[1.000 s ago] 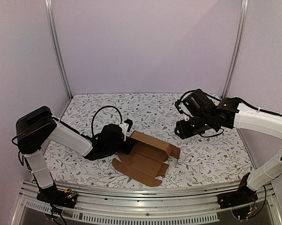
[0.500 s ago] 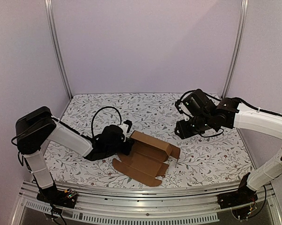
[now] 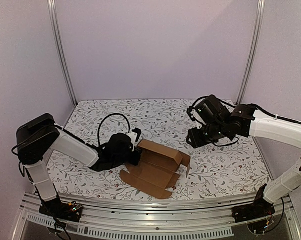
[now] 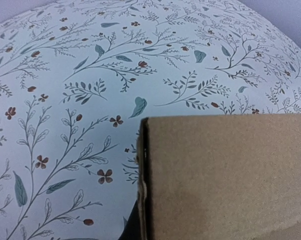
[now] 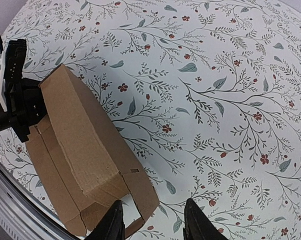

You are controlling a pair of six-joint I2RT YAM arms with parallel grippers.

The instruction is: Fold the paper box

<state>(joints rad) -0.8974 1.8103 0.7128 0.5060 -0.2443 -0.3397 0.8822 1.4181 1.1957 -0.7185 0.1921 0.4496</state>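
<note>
I have the paper box [image 3: 155,167] lying on the floral table [image 3: 225,170], near the front edge and a little left of centre. It is half formed. One long panel stands up along its far side, and flat flaps spread toward the arm bases.

The left gripper [image 3: 132,152] sits low at the box's left end, right against the raised panel. On the left wrist camera brown cardboard [image 4: 225,175] fills the lower right of the view, its folded edge running up the middle, with only a dark sliver below it. I cannot tell from this whether the left gripper is clamping the panel or just touching it. The right wrist camera shows the same gripper [image 5: 15,100] as a black and white block at the panel's end.

The right gripper [image 3: 194,137] hangs above the table, beyond and to the right of the box and apart from it. Its fingers [image 5: 113,222] are spread, with the box's end flap and patterned cloth showing between them, and they hold nothing. The box [image 5: 80,145] lies ahead and to the left in that view.

Compared with a second ago, very little differs. Both arms are where they were. The small flap at the box's right end looks slightly narrower and more tucked in, and the raised panel's right tip sits a touch further left.
</note>
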